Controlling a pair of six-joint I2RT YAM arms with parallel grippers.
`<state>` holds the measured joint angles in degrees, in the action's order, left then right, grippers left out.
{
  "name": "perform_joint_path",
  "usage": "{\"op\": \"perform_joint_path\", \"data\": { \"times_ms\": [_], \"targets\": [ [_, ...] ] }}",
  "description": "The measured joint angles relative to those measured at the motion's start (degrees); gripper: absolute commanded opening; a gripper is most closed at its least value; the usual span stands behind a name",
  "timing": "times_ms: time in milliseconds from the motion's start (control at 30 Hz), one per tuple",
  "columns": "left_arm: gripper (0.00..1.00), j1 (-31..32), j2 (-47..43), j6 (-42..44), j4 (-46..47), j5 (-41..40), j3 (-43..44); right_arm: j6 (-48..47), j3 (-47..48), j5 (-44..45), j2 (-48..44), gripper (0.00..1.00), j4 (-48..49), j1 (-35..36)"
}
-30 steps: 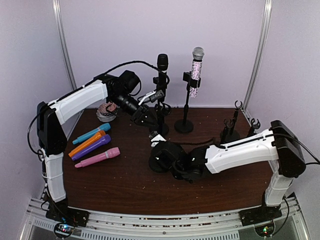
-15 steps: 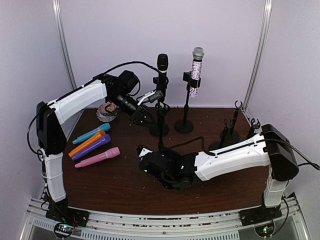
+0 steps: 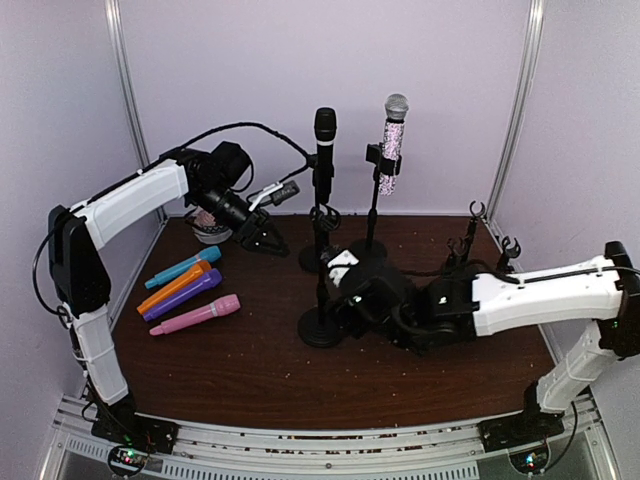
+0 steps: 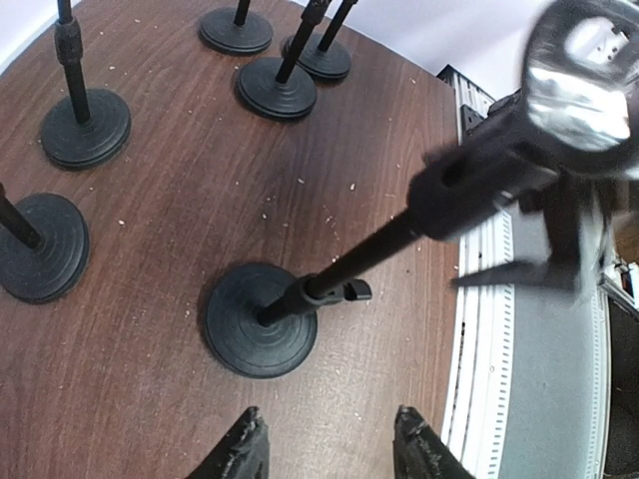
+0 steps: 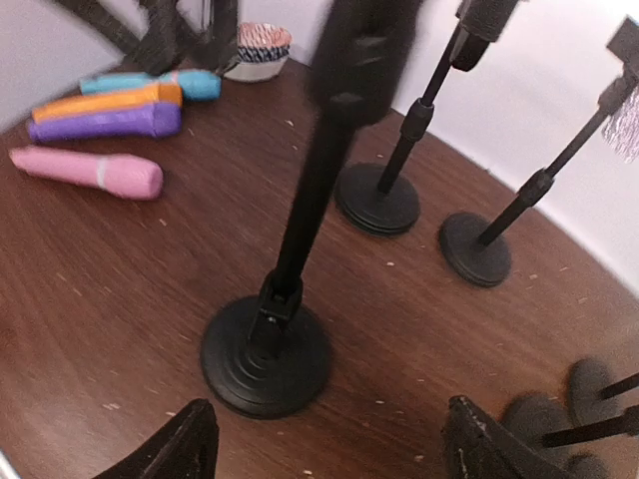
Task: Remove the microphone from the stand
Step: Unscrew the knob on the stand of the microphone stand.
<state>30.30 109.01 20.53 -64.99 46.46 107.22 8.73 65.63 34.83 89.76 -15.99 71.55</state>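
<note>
Right hand (image 5: 334, 449) spread, black microphone (image 3: 325, 127) upright on stand (image 3: 320, 328)

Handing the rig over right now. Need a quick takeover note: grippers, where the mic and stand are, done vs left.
left gripper: open, empty, raised off the table to the left of the stand.
right gripper: open, empty, raised off the table with an empty stand's base just ahead of its jaws.
black handheld microphone: upright in the clip of the black round-based metal stand, at the back of the table.
Done: nothing; the microphone is not yet out.
Left: grip the microphone and lift it from the clip, probably steadying the stand.
</note>
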Motion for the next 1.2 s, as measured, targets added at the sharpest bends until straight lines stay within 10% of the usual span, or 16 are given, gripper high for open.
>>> {"op": "perform_joint_path", "data": {
  "times_ms": [200, 533, 867, 1200],
  "targets": [
    [0.46, -0.7, -2.5, 1.1, -0.2, -0.7, -1.9, 20.6, -10.1, -28.0, -9.3, 0.77, 11.7, -13.1],
    [0.46, -0.7, -2.5, 1.5, -0.2, -0.9, -2.0, 46.0, -16.9, -59.1, 0.5, 0.74, 33.4, -20.3],
    [0.46, -0.7, -2.5, 1.6, -0.2, -1.0, -2.0, 67.6, -19.5, -68.3, 14.0, 0.59, 62.7, -23.1],
    [0.46, -0.7, -2.5, 1.9, -0.2, -1.1, -1.9, 75.6, -20.2, -69.7, 18.0, 0.24, 73.7, -24.2]
  ]
}}
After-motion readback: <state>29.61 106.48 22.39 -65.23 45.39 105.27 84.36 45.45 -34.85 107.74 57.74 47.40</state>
